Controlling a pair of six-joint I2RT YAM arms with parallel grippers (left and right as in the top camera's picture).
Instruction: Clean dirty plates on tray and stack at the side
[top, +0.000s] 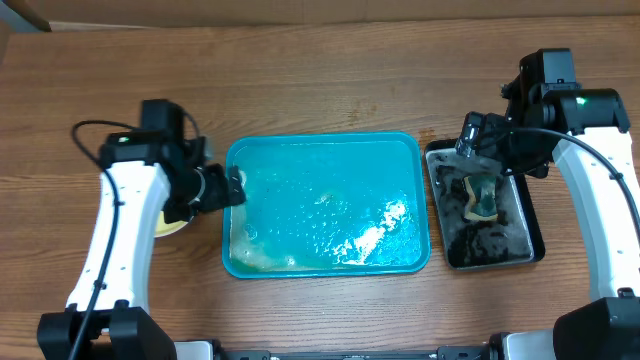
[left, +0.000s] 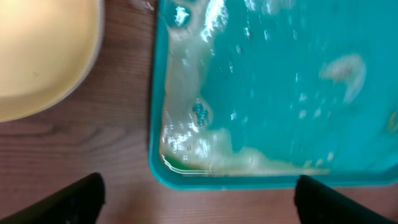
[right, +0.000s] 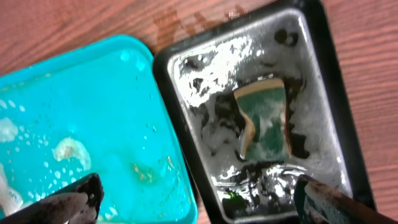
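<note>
A brown wood-grain counter (top: 330, 80) carries everything. From the near edge the white left arm (top: 110, 240) angles inward, its left tool (left: 205, 200) spread wide and empty by the left rim of the large turquoise rectangular plastic tray (top: 300, 170). The tray holds soapy water and pale foam. A pale yellow round plate (top: 172, 227) rests on the counter just left of the tray. The right tool (right: 202, 199), also wide apart and empty, hovers over a small glossy black rectangular tray (top: 535, 240) holding suds and a green-and-yellow sponge (top: 482, 197).

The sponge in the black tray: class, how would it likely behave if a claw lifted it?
Probably soft and squashy: the sponge looks bent in the black tray. Likely slippery and heavy for its size, lying wet among suds. Unlikely to roll, being slab-shaped.
</note>
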